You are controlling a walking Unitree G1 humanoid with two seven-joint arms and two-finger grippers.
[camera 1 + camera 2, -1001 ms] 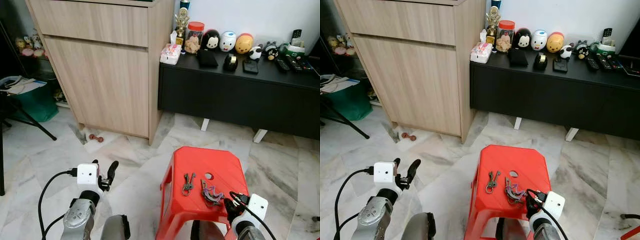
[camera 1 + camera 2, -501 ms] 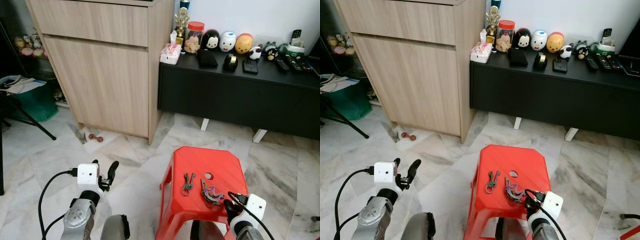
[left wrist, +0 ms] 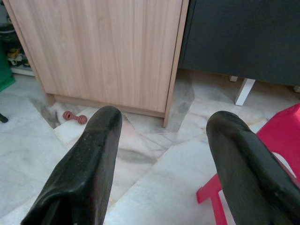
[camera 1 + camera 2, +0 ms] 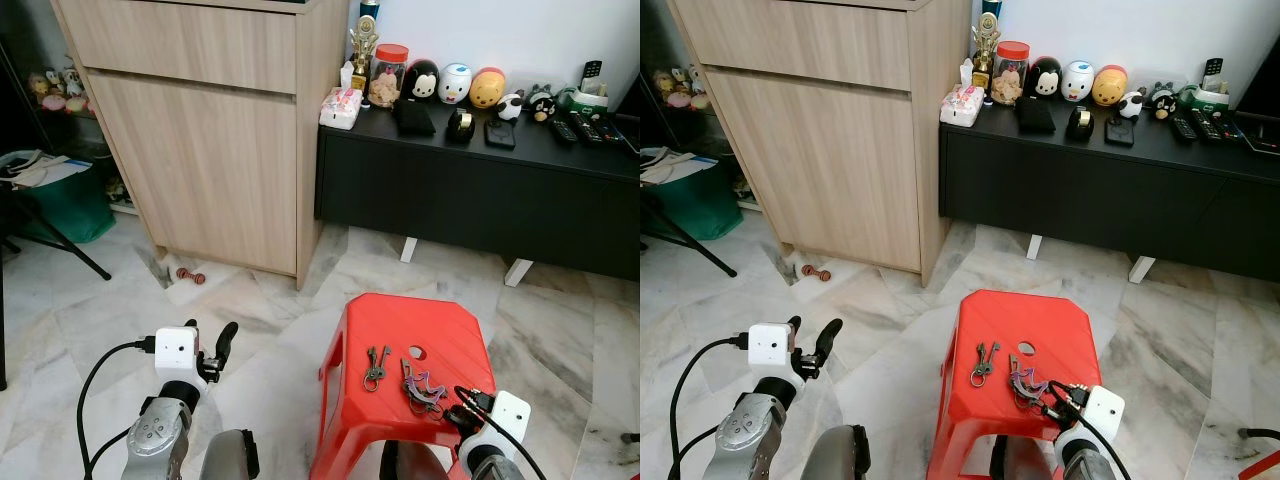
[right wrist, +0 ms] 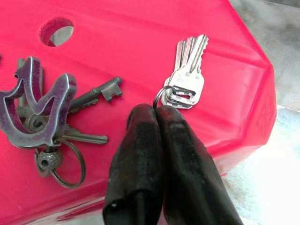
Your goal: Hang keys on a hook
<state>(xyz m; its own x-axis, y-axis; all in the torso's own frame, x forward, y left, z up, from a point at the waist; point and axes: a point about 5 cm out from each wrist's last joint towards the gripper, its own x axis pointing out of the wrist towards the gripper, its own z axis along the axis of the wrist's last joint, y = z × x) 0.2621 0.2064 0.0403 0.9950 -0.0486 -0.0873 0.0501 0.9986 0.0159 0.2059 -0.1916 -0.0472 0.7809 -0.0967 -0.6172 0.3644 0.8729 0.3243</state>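
Keys (image 5: 187, 79) lie on the red stool (image 4: 445, 335), near its front edge; the right gripper (image 5: 157, 115) has its two black fingers pressed tight together, pinching the ring of those keys; a second bunch of keys with a purple metal charm (image 5: 35, 105) lies just beside them on the same stool; a small dark pair of keys (image 4: 376, 363) sits further left on the seat; the left gripper (image 3: 161, 154) hangs over the marble floor (image 4: 260, 330) with its fingers spread wide and nothing between them; a wooden cabinet (image 4: 210, 130) and a black sideboard (image 4: 480, 190) stand behind.
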